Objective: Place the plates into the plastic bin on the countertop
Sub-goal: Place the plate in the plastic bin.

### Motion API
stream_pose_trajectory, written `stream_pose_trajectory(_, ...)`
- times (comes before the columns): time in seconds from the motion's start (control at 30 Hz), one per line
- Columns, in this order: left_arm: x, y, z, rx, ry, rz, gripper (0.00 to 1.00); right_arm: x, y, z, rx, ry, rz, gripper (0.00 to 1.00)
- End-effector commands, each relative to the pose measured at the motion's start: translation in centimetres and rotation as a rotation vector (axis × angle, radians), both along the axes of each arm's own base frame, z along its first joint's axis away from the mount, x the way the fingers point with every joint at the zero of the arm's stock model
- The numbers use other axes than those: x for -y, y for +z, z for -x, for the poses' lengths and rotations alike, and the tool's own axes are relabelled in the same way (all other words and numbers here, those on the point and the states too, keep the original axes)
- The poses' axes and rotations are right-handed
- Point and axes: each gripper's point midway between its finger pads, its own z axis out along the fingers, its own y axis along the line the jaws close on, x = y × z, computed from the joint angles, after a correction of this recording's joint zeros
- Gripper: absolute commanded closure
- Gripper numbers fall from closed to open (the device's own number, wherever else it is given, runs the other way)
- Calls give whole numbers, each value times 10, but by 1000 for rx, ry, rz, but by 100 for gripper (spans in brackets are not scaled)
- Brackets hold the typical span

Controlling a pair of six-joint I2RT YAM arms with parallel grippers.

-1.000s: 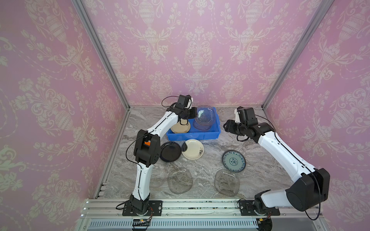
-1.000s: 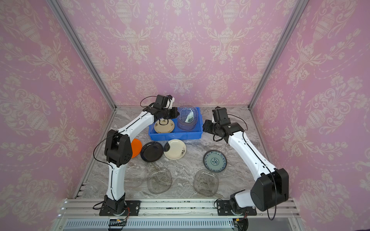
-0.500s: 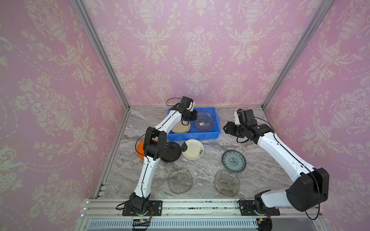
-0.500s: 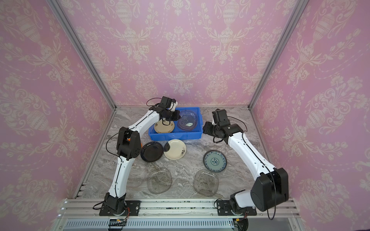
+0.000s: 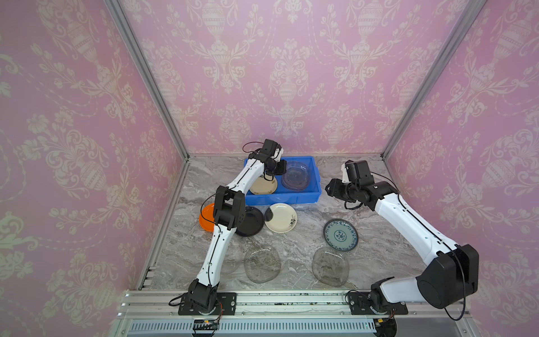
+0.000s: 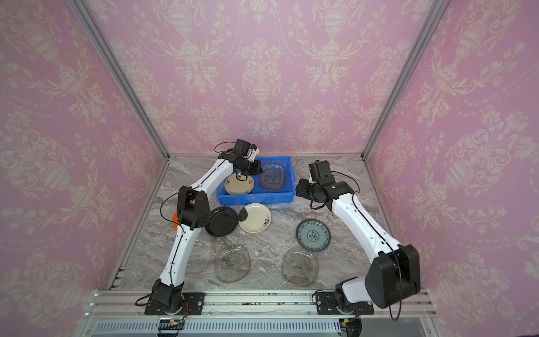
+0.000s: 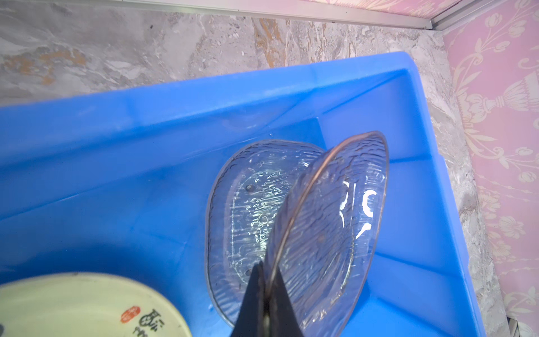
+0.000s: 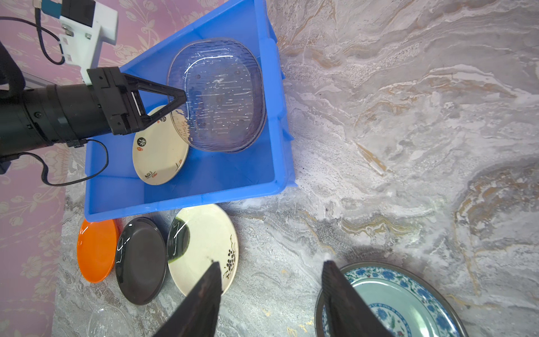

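My left gripper (image 7: 267, 280) is shut on the rim of a clear textured glass plate (image 7: 335, 227). It holds the plate tilted, low inside the blue plastic bin (image 5: 313, 186), over a second glass plate (image 7: 242, 204) lying on the bin floor. A cream plate (image 5: 263, 186) with dark marks lies beside them in the bin. My right gripper (image 8: 269, 264) hangs open and empty above the countertop (image 5: 306, 213), right of the bin. Its fingers stand between a cream plate (image 8: 204, 245) and a blue-patterned plate (image 8: 393, 303).
In front of the bin lie an orange plate (image 5: 205, 217), a black plate (image 5: 250, 224) and the cream one, side by side. Nearer the front rail sit glass plates (image 5: 262, 264) (image 5: 330, 265); a third (image 5: 230, 262) lies partly under my left arm. Pink walls close three sides.
My left gripper has lowered the glass plate from upright above the bin to a low tilt over the plate inside. The right arm has barely moved.
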Motion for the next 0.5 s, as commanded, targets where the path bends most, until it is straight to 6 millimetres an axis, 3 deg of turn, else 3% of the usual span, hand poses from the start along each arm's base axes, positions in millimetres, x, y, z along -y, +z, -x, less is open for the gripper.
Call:
stream_pose_trajectory(0.0, -1, -12, 4, -32, -36, -3, 100, 1, -4, 5, -20, -6, -12, 43)
stream_pose_trajectory(0.03, -1, -12, 4, -35, -38, -2, 99, 1, -4, 5, -21, -6, -12, 43)
stream_pose_trajectory(0.27, -1, -15, 3, -38, -35, -4, 63, -1, -5, 6, -21, -5, -23, 43)
stream_pose_trajectory(0.47, -4, -11, 0, -23, -20, -11, 58, 0, -5, 7, -17, -5, -25, 43)
